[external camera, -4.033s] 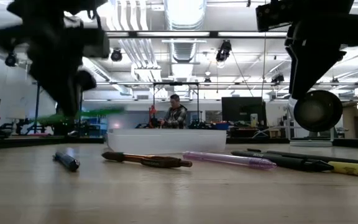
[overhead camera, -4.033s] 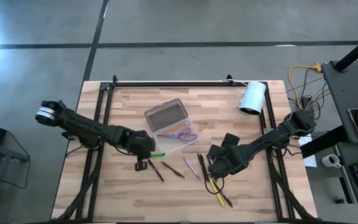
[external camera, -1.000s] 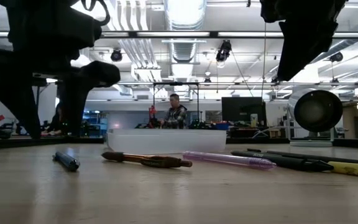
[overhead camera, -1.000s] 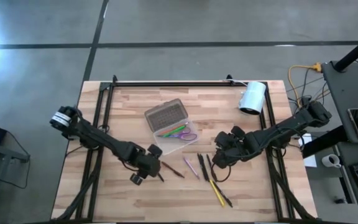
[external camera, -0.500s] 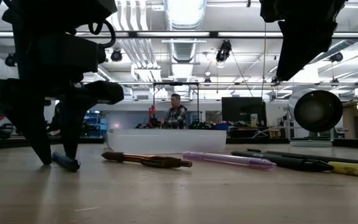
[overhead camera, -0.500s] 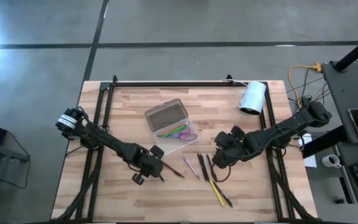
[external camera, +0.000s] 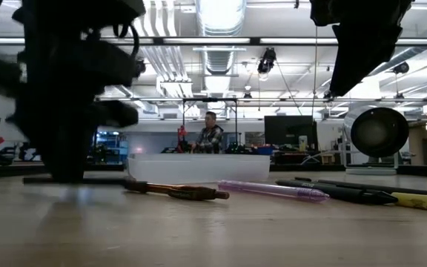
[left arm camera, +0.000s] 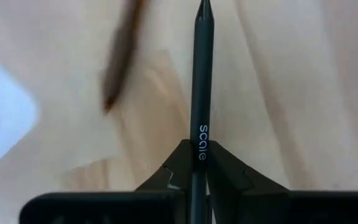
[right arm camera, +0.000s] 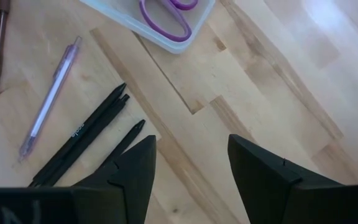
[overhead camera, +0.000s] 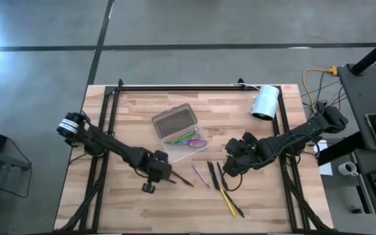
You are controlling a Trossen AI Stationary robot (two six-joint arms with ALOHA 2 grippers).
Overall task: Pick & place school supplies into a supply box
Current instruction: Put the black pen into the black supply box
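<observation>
Left pincer (overhead camera: 160,173): four seconds back it hung at about 8 o'clock of the supply box (overhead camera: 178,131), carrying a green pen. That green pen (overhead camera: 179,138) now lies inside the box beside the purple scissors (overhead camera: 194,141). Since then the pincer has travelled toward 5 o'clock, down to the counter (overhead camera: 109,202), and now its fingers are closed on the dark pen (left arm camera: 199,106); half a second ago they stood apart around it. In the low view that pen no longer lies where it did.

Right pincer (overhead camera: 230,167): four seconds ago it sat low over the yellow pen (overhead camera: 227,202); it has since drawn off toward 12 o'clock.
</observation>
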